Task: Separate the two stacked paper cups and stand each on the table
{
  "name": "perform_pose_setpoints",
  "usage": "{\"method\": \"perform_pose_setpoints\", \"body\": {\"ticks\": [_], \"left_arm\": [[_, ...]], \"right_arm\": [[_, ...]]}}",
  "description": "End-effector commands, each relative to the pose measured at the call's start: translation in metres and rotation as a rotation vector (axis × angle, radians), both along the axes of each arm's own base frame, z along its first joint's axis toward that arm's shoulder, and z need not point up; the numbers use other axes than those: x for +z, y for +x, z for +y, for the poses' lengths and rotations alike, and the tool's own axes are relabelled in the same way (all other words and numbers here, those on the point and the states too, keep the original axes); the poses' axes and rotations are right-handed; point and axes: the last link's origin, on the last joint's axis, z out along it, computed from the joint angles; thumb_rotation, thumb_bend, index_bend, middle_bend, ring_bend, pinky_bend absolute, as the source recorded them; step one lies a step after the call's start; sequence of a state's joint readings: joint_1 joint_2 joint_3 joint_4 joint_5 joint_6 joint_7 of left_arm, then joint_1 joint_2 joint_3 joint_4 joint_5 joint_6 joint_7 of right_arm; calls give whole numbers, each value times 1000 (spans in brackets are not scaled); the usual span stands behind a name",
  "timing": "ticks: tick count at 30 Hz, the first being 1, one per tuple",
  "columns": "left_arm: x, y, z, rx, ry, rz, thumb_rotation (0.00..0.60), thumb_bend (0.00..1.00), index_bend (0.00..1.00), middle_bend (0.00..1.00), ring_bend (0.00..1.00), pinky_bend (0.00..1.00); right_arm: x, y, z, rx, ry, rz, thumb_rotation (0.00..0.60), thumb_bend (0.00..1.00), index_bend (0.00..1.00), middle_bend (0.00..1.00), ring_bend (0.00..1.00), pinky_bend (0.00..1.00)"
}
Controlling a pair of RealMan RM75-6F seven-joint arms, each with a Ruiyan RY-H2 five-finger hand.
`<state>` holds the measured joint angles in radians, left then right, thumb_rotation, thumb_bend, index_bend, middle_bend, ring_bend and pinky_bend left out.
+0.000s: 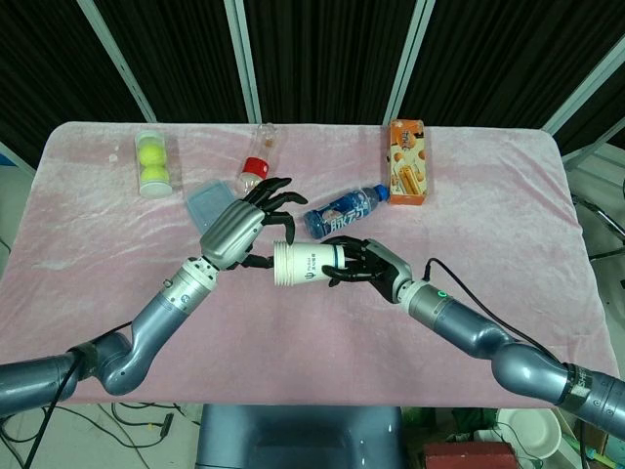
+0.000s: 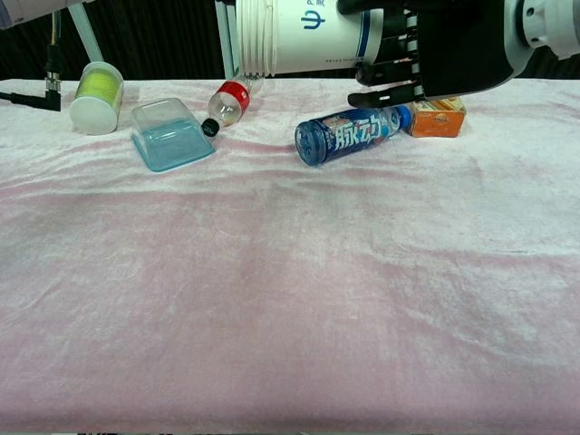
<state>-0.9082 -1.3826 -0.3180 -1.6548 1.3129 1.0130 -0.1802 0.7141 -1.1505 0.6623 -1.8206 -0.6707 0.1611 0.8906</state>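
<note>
The stacked white paper cups [image 1: 305,264] lie on their side in the air above the pink table, rim pointing left. My right hand [image 1: 369,264] grips them around the base end. In the chest view the cups [image 2: 304,36] and the right hand [image 2: 444,50] sit at the top edge, well above the cloth. My left hand [image 1: 244,227] hovers just left of the rim with its fingers spread. Its thumb is close to the rim, and I cannot tell whether it touches. I see nothing held in it.
A tube of tennis balls [image 1: 153,163] lies at the far left, with a blue plastic box [image 1: 207,203] and a red-labelled clear bottle [image 1: 257,166] behind the left hand. A blue drink bottle [image 1: 342,213] lies just beyond the cups. An orange carton [image 1: 408,162] lies at the far right.
</note>
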Motion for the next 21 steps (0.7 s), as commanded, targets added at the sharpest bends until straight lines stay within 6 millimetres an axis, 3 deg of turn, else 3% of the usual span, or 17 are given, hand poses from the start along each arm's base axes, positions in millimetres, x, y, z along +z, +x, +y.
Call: {"method": "perform_pose_setpoints", "body": {"ticks": [1,21], "left_arm": [[0,0,0,2,-3,-3,600,601,612,228,0,49],[0,2,-3,-6,5,21,600,609,622,235,0,60]], "right_arm": [[0,0,0,0,1,0,600,333,655,469,604,453],[3,1,0,1,0,-6,600,334,656,469,604,453]]}}
